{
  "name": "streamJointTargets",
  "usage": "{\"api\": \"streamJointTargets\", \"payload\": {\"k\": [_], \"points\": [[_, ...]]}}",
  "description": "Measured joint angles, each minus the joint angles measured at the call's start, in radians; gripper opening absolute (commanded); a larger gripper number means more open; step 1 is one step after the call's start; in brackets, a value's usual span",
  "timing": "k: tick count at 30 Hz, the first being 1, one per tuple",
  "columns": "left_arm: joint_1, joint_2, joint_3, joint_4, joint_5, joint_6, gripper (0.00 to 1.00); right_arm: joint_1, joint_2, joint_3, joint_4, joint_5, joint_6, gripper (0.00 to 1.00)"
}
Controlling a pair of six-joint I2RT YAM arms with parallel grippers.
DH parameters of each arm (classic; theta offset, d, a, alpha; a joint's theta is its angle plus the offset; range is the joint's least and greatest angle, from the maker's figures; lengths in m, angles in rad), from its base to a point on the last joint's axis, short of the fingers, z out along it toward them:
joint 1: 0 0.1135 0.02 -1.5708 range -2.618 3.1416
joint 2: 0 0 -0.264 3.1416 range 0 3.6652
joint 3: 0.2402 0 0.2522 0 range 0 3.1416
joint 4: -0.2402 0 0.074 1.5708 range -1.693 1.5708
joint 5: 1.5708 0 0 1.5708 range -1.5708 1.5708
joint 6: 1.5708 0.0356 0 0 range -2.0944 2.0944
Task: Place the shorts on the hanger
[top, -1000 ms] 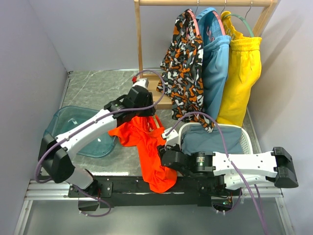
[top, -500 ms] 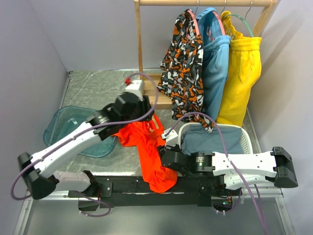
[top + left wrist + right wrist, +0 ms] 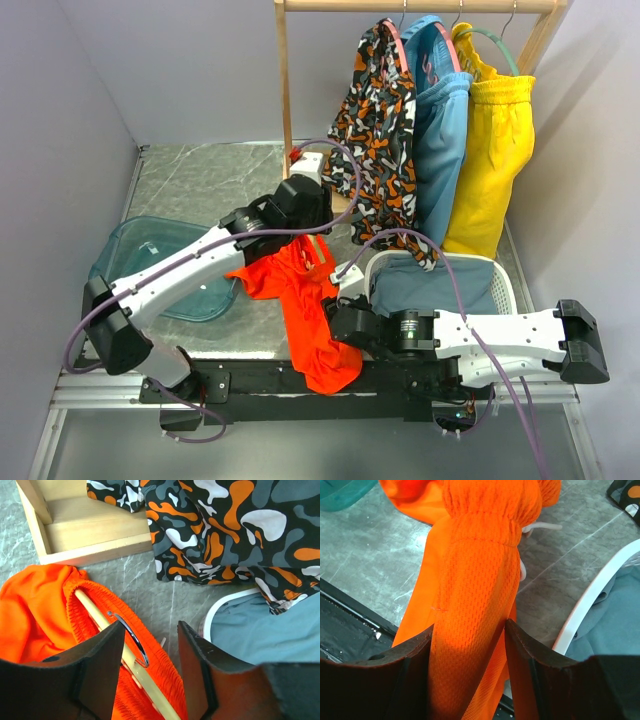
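Left gripper is hovering over the upper end of the shorts, close to the base of the wooden rack. Its fingers are standing part-way apart and are closing. In the left wrist view they are straddling the gathered waistband of the shorts. The hanger is lying inside that waistband. Its tan wooden rim is running diagonally through the gap, passing just beside the left-hand finger. Its metal hook is showing above the fabric near that fingertip.

Right gripper is gripping one leg of the shorts. The jaws are pressing on a thick bunch of mesh fabric that is filling the whole gap and touching both fingers, so they are standing well apart.

The shorts are lying on the grey marbled table, between the teal bin and the white basket. Their lower leg is hanging over the black front rail. The basket is holding a grey-blue garment.

Patterned shorts, a blue garment and yellow shorts are hanging on the rack behind. In the left wrist view the hem of the patterned shorts is overlapping the basket rim
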Motion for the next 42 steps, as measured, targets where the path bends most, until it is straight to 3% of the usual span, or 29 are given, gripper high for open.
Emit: {"api": "streamJointTargets", "payload": {"k": [2,3,6,14,15,19,22,25,31,39,42], "points": [[0.000,0.008,0.004,0.008,0.000,0.006,0.41,0.000,0.000,0.000,0.000,0.001,0.000,0.00],[0.000,0.012,0.004,0.011,0.000,0.006,0.26,0.000,0.000,0.001,-0.002,0.001,0.001,0.00],[0.004,0.026,0.004,0.019,0.004,0.008,0.01,0.000,0.000,0.004,-0.006,0.003,0.004,0.00],[0.026,0.037,0.005,0.062,0.056,-0.061,0.01,-0.003,-0.001,0.011,0.017,0.015,0.008,0.00],[0.027,0.037,0.005,0.062,0.054,-0.068,0.01,-0.003,-0.002,0.013,0.017,0.015,0.008,0.03],[0.021,0.029,0.005,0.050,0.005,-0.099,0.01,-0.006,-0.005,0.021,0.014,0.013,0.008,0.58],[0.008,0.018,0.006,0.039,-0.071,-0.111,0.01,-0.007,-0.011,0.043,0.001,-0.007,0.008,0.71],[0.000,0.013,0.010,0.023,-0.168,-0.111,0.01,-0.003,-0.015,0.090,-0.043,-0.051,0.017,0.75],[-0.030,0.009,0.017,-0.006,-0.335,-0.110,0.01,-0.002,-0.011,0.213,-0.153,-0.131,0.086,0.75],[-0.044,0.011,0.047,-0.043,-0.410,-0.125,0.01,-0.003,0.092,0.295,-0.248,-0.168,0.217,0.72],[-0.048,0.019,0.073,-0.044,-0.418,-0.127,0.01,-0.003,0.152,0.302,-0.256,-0.172,0.266,0.56]]}}
